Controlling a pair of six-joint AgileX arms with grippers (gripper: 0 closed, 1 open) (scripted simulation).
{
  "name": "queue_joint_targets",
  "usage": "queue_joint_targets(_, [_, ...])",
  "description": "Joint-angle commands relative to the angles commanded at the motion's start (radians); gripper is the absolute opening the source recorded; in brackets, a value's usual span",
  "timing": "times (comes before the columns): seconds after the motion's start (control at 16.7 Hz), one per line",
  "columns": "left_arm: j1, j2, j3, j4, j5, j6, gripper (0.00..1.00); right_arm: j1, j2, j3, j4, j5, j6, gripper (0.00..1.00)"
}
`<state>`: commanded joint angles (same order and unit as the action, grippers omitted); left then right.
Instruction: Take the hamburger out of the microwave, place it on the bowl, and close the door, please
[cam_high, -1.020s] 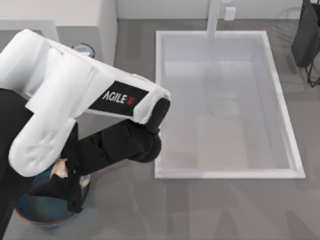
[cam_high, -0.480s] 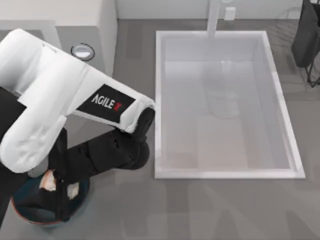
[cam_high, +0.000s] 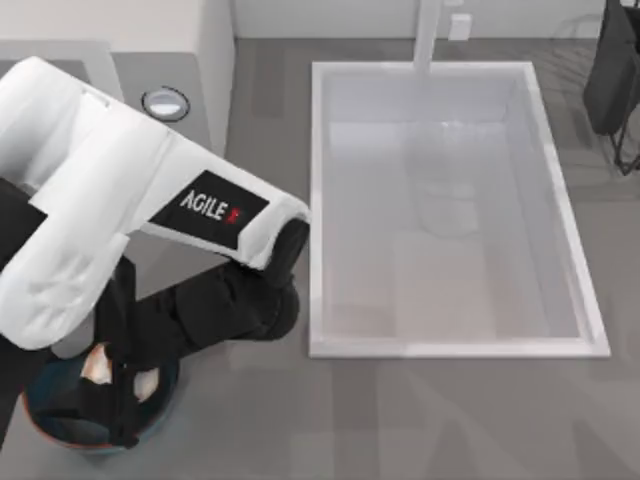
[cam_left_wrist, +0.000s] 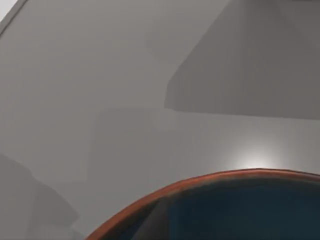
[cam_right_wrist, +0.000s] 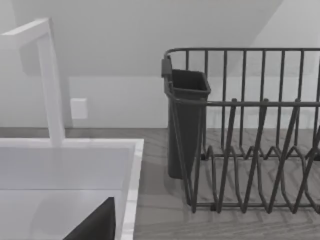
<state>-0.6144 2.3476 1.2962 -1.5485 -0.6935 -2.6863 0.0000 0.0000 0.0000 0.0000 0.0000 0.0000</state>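
The blue bowl (cam_high: 70, 428) with a reddish-brown rim stands at the front left of the counter; its rim (cam_left_wrist: 200, 181) also arcs through the left wrist view. My left gripper (cam_high: 122, 385) hangs over the bowl, shut on the hamburger (cam_high: 98, 364), whose pale cream and tan edges peek out on either side of the black fingers. The white microwave (cam_high: 150, 25) sits at the back left, one round knob (cam_high: 165, 103) showing beside my left arm. The door is hidden under that arm. A dark edge of my right gripper (cam_right_wrist: 97, 225) shows in the right wrist view, above the sink.
A white sink (cam_high: 318, 200) with a tall white faucet (cam_high: 428, 35) takes up the middle and right of the counter. A dark wire dish rack (cam_right_wrist: 250, 150) with a black caddy (cam_high: 612, 70) stands at the back right. Grey countertop runs along the front.
Over the last second my left arm swung left and toward the front, carrying the hamburger farther over the bowl and uncovering the microwave knob. It has barely moved in the last half second.
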Motion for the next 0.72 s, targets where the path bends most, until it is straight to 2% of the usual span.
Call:
queue_joint_targets(0.66, [0.0,0.0,0.0,0.0,0.0,0.0,0.98,0.0,0.0,0.0,0.0,0.0,0.0,1.0])
queue_joint_targets(0.72, [0.0,0.0,0.0,0.0,0.0,0.0,1.0,0.0,0.0,0.0,0.0,0.0,0.0,1.0])
